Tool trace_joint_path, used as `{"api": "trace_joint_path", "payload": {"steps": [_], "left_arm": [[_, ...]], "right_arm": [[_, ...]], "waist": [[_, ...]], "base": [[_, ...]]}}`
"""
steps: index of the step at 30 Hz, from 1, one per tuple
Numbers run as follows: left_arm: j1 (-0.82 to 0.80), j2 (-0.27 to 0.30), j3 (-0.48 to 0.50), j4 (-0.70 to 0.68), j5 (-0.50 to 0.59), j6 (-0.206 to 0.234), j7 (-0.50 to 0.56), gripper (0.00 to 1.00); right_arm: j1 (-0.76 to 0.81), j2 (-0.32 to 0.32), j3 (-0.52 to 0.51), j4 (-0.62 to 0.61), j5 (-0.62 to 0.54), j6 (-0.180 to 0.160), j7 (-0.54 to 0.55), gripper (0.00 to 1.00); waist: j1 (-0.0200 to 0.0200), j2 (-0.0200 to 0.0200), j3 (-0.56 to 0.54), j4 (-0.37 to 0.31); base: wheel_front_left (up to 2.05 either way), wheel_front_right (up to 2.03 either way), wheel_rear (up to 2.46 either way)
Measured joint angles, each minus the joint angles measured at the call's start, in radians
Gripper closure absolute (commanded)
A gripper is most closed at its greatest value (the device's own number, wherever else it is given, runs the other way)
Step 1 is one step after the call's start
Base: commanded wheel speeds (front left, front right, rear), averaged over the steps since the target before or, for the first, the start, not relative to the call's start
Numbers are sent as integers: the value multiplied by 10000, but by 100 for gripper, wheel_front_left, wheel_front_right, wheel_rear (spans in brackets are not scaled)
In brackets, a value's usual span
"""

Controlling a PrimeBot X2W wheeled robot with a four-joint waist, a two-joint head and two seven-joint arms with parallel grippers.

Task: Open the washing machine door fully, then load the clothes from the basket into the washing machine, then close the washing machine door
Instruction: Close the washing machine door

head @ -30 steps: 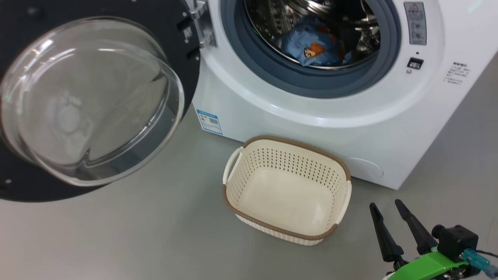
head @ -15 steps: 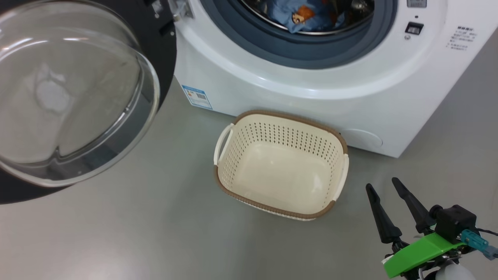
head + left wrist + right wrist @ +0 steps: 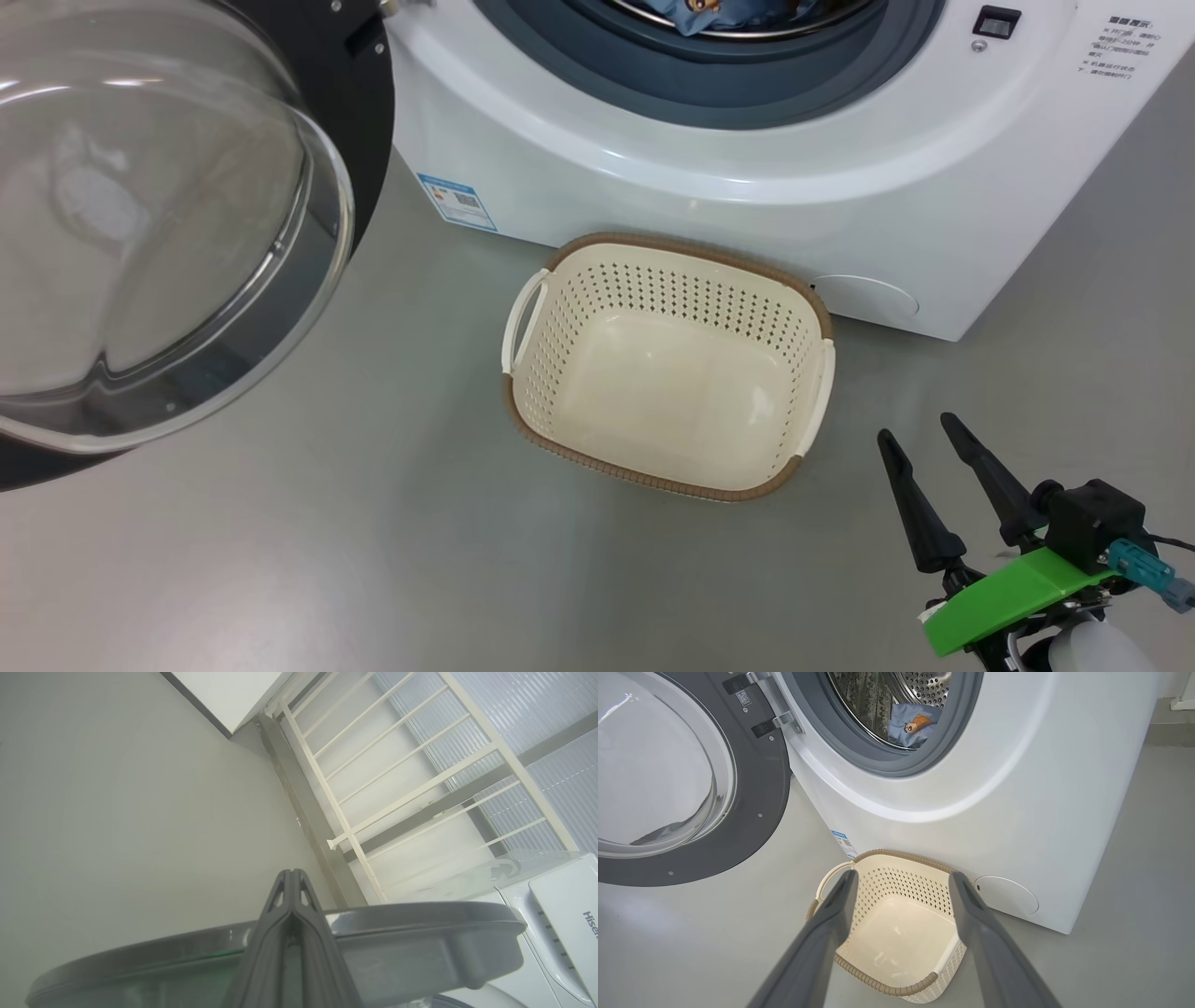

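The washing machine door [image 3: 159, 243] stands wide open, close by on the left. It is judged heavy and stiff, and it can only be turned on its hinge [image 3: 777, 718]. The glass looks smooth and slippery, so the black rim, on the side far from the hinge, is thought the best place to push.

The left gripper [image 3: 292, 877] is held at the door's edge with its fingers pressed together. Whether the rim is touched cannot be told. The right gripper [image 3: 915, 427] is held low over the floor [image 3: 373, 541], fingers apart, with nothing held.

Just beyond, the basket [image 3: 672, 285] is seen empty, just beside the washing machine [image 3: 709, 224]. Farthest in, the clothes [image 3: 913, 725] are seen inside the drum.
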Motion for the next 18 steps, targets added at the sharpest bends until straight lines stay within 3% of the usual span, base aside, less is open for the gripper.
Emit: {"api": "trace_joint_path", "payload": {"steps": [18], "left_arm": [[-9, 249, -598, -138, -487, 2, 2180, 100]], "right_arm": [[-21, -36, -36, 10, 0, 0, 0, 0]], "waist": [[0, 0, -313, 148]], "base": [[0, 0, 0]]}}
